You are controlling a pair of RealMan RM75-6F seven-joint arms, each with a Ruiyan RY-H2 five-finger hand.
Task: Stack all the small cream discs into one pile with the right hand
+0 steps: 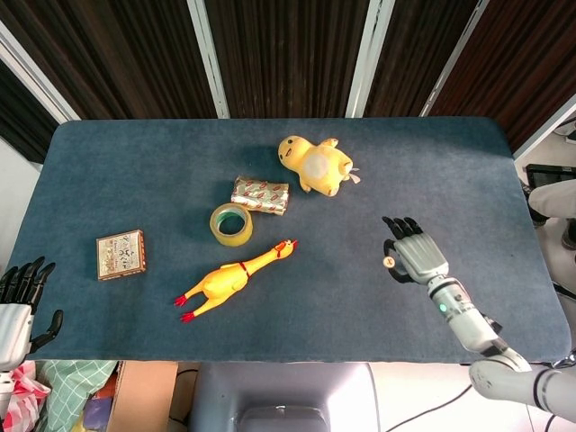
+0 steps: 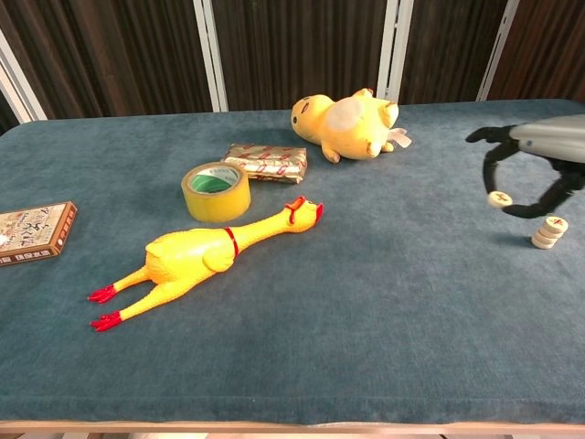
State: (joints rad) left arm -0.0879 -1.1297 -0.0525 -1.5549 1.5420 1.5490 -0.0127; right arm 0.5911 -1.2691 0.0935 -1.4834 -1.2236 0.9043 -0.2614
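Note:
My right hand [image 1: 416, 257] hovers above the blue table [image 1: 135, 171] at the right, with a small cream disc [image 1: 390, 262] pinched at its fingertips. The chest view shows that disc [image 2: 497, 198] in the air, held by the right hand [image 2: 535, 165], just left of and above a short pile of cream discs [image 2: 549, 231] on the cloth. The head view does not show the pile. My left hand [image 1: 20, 301] hangs off the table's front left corner, fingers apart and holding nothing.
A yellow plush duck [image 1: 315, 164] lies at the back middle. A patterned packet [image 1: 260, 194], a yellow tape roll [image 1: 231, 223] and a rubber chicken [image 1: 236, 278] fill the centre. A small printed box [image 1: 121, 254] lies at the left.

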